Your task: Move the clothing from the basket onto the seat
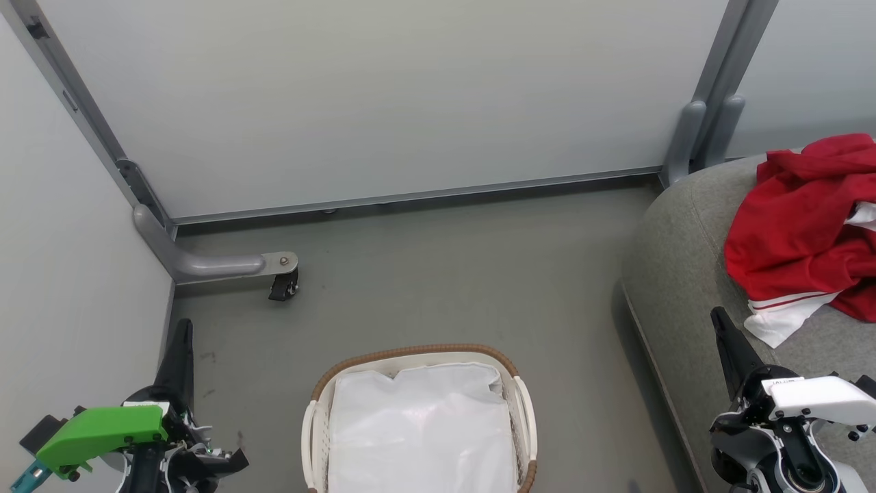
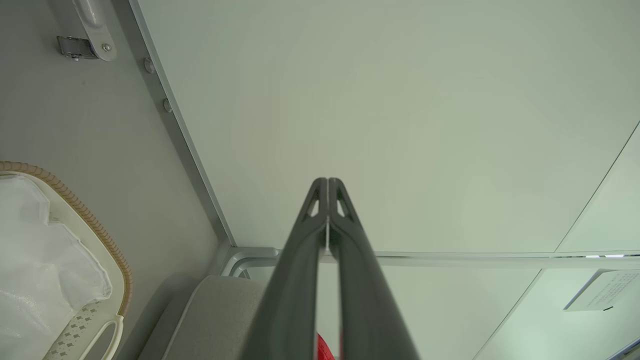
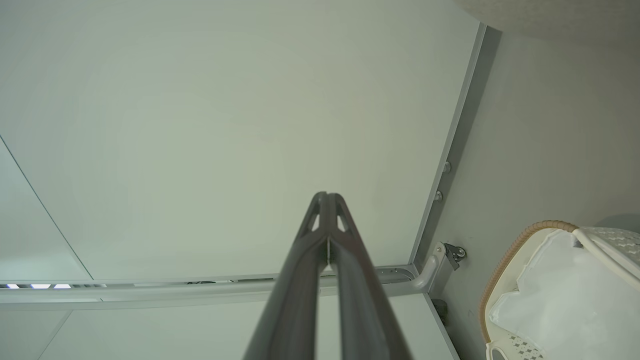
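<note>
Lying crumpled on the seat (image 1: 677, 274), the clothing (image 1: 794, 226) forms a red heap with a white, stripe-trimmed edge spilling toward the cushion's front. Nothing red shows in the basket (image 1: 410, 350), which stands on the floor (image 1: 445, 274) well apart from the seat. Its inside is covered by the white liner (image 1: 417, 431), though the frame cuts off the basket's near end. By my reading the transfer is still to be done. What is left is the whole move of the clothing from seat to basket. The left hand (image 2: 327, 185) hangs off to the basket's left, its fingers pressed together and holding nothing. The right hand (image 3: 327, 197) is likewise closed and empty, poised at the seat's front edge near the garment's white hem.
</note>
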Controlling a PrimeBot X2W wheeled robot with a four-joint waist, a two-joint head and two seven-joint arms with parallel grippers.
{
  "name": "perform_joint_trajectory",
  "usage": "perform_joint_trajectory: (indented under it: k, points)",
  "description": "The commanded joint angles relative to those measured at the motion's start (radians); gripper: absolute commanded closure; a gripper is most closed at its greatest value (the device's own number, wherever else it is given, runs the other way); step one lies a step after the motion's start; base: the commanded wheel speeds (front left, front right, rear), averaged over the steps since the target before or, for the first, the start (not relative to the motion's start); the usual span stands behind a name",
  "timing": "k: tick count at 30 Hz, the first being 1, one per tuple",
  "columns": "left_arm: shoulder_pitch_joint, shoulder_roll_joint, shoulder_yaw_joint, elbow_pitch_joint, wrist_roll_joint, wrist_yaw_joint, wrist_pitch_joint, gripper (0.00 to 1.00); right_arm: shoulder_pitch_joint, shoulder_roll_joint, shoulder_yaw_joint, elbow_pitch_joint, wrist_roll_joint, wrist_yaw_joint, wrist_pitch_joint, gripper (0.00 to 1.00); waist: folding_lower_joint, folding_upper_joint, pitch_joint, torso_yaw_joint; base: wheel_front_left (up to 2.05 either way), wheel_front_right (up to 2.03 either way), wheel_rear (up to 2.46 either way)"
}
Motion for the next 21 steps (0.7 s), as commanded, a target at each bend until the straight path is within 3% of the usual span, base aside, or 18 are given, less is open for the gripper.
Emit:
perform_joint_trajectory:
  k: [1,21]
  points:
    - [-0.011,0.001,0.004,-0.001,0.003,0.002,0.002,1.0,-0.008,-0.006,-0.001,-0.004,0.003,-0.001,0.001,1.0,0.0,0.0,0.0,0.0,0.0,0.0,0.0]
    - [-0.011,0.0,0.006,-0.001,0.005,0.002,0.003,1.0,-0.008,-0.006,-0.002,-0.004,0.004,-0.001,0.001,1.0,0.0,0.0,0.0,0.0,0.0,0.0,0.0]
